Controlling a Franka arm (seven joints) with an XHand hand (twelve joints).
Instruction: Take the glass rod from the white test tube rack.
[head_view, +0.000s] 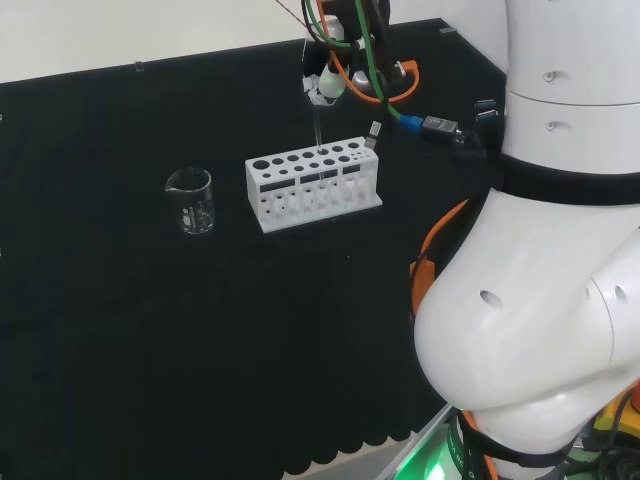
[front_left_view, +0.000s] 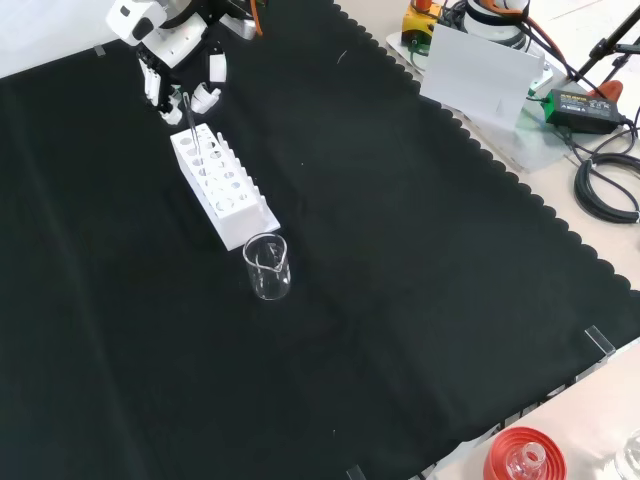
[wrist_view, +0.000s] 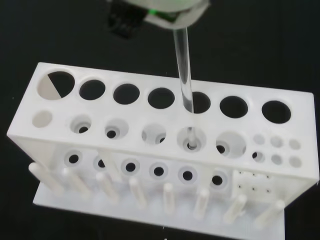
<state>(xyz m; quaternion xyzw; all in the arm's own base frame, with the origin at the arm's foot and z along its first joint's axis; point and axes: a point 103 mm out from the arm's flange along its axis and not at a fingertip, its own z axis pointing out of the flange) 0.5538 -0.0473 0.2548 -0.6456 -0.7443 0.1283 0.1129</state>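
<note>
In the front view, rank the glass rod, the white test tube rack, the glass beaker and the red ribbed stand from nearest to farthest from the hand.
1. Glass rod: at the hand, top left, its fingers round the rod's top.
2. White test tube rack: just below the hand.
3. Glass beaker: past the rack's near end.
4. Red ribbed stand: bottom right corner.

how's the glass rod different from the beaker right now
The glass rod is a thin clear stick; the beaker is a wide open cup. The rod stands in the white test tube rack, with the hand at its top; the beaker sits alone on the cloth. Both are clear and upright.
</note>
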